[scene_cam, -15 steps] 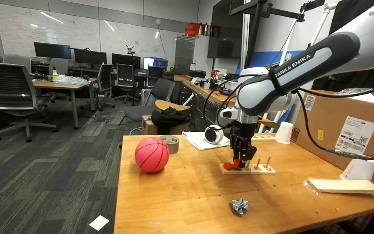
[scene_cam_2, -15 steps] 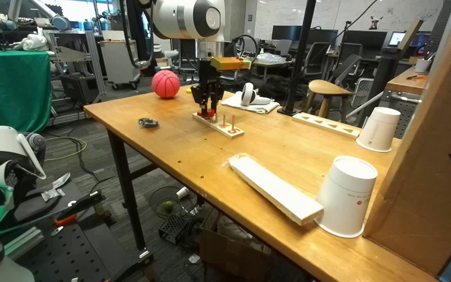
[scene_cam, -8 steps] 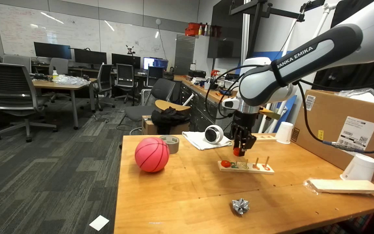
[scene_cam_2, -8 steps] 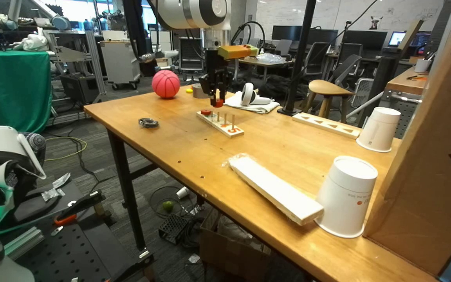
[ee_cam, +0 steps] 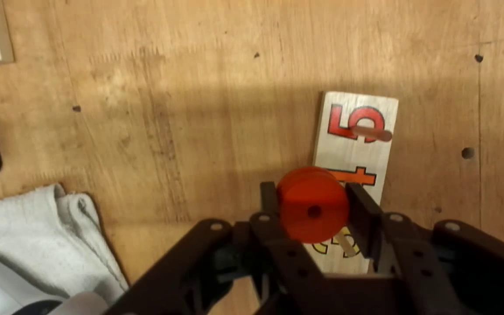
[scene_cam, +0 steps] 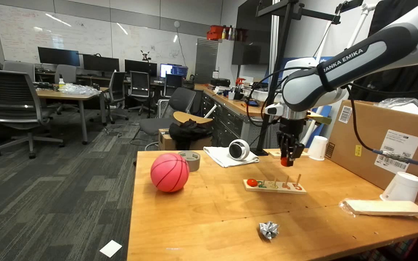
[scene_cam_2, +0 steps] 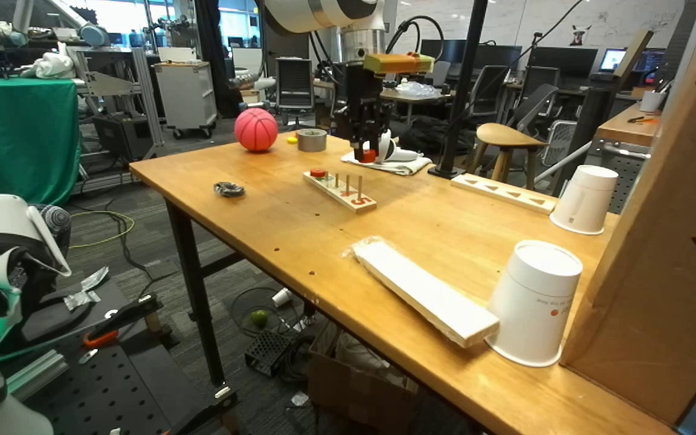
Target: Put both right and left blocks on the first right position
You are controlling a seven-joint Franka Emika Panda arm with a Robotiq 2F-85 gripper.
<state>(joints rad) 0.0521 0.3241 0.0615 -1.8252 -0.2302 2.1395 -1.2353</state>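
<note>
The pale wooden peg board (scene_cam: 278, 189) lies on the table in both exterior views (scene_cam_2: 367, 208), with numbers and upright pegs. A red round block (scene_cam: 252, 182) sits at its number 1 end, also in an exterior view (scene_cam_2: 318, 173). Pegs 2 to 5 are bare. My gripper (scene_cam: 287, 159) is shut on another red block (scene_cam: 285, 162) and holds it in the air above and behind the board. In the wrist view the held red block (ee_cam: 313, 210), with a centre hole, is between both fingers. It covers part of the board (ee_cam: 351, 153) near numbers 3 and 4.
A pink ball (scene_cam: 169, 172), tape roll (scene_cam: 193, 161), white headset (scene_cam: 238, 149) on a cloth (scene_cam: 216, 156) and crumpled foil (scene_cam: 269, 230) are on the table. White cups (scene_cam_2: 535, 302), a wrapped plank (scene_cam_2: 426, 293), a slotted board (scene_cam_2: 505, 194) and a cardboard box (scene_cam: 376, 145) stand around.
My gripper has lifted a red block off the board near number 2. It has moved up and toward the number 5 side, carrying the block. The board shifted slightly.
</note>
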